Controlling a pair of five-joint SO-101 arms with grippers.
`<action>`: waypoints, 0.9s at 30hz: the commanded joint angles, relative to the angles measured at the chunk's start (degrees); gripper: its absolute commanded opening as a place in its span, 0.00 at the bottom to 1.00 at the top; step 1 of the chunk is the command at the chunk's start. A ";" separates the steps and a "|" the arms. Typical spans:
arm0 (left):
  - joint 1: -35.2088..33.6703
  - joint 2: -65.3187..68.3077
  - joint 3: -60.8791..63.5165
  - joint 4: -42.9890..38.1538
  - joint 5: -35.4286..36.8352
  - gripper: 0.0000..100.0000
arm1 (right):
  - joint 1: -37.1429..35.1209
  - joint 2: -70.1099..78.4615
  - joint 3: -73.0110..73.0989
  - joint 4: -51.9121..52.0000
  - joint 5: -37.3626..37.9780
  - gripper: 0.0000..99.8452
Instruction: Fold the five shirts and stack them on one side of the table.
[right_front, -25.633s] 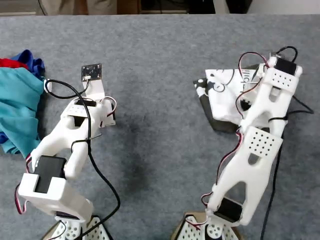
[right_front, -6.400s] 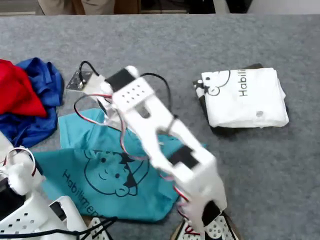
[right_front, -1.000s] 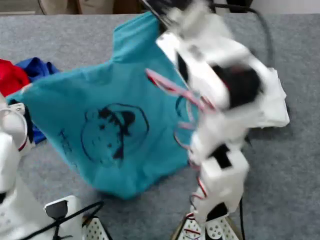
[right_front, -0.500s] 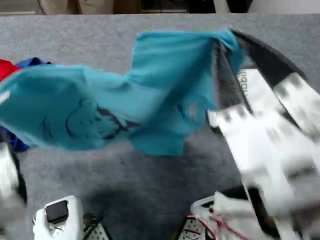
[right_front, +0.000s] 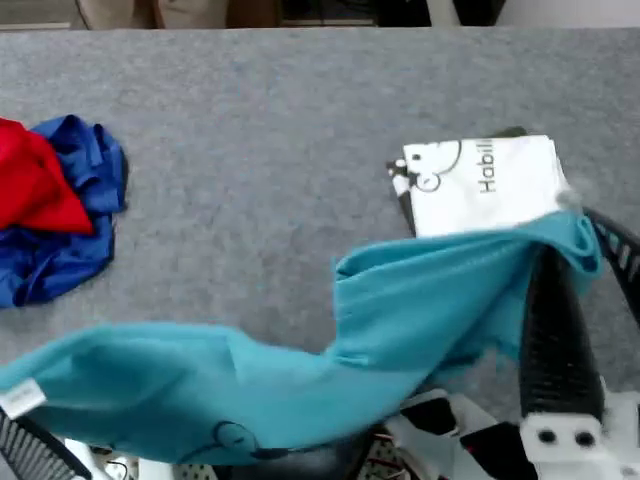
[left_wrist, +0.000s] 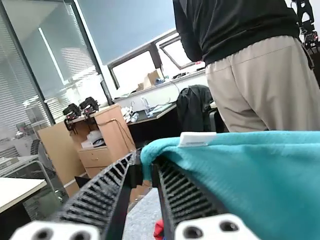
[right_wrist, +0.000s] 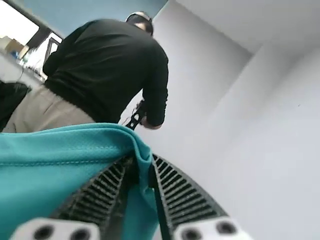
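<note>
**A:** Where is the teal shirt (right_front: 300, 370)?

**B:** Up off the table (right_front: 280, 120), slung between the two arms over the near edge. The left hand (left_wrist: 145, 167) is pinched on one edge just beside the white label (left_wrist: 197, 138). The right hand (right_wrist: 141, 170) is closed on a fold of the opposite edge, near the white shirt (right_front: 485, 185) that lies folded on a black shirt (right_front: 405, 205).

**A:** Which way does it run?

**B:** Its long axis goes from the near left across to the right, climbing a little toward the right hand. The middle sags, and the cloth is bunched into a band rather than spread flat.

**A:** How will it handle?

**B:** Light and limp, I'd say. It holds no shape, so it will likely drape and crease wherever it touches down. Grips at two corners or the shoulders, kept well apart and taut, should lay it flat. A pinch at mid-edge lets the rest droop.

**A:** And the others?

**B:** The red shirt (right_front: 35, 195) and blue shirt (right_front: 70, 240) sit crumpled together at the left side, unfolded.
</note>
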 joint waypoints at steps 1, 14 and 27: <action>-0.88 -4.44 6.59 0.53 -0.53 0.02 | 0.92 -1.71 6.73 -1.05 2.29 0.00; -7.56 -17.27 25.23 0.53 -1.85 0.02 | -0.13 -6.81 18.33 -12.40 2.29 0.00; -10.90 -17.89 19.52 0.53 -0.44 0.02 | -2.07 -11.65 18.77 -12.75 5.98 0.00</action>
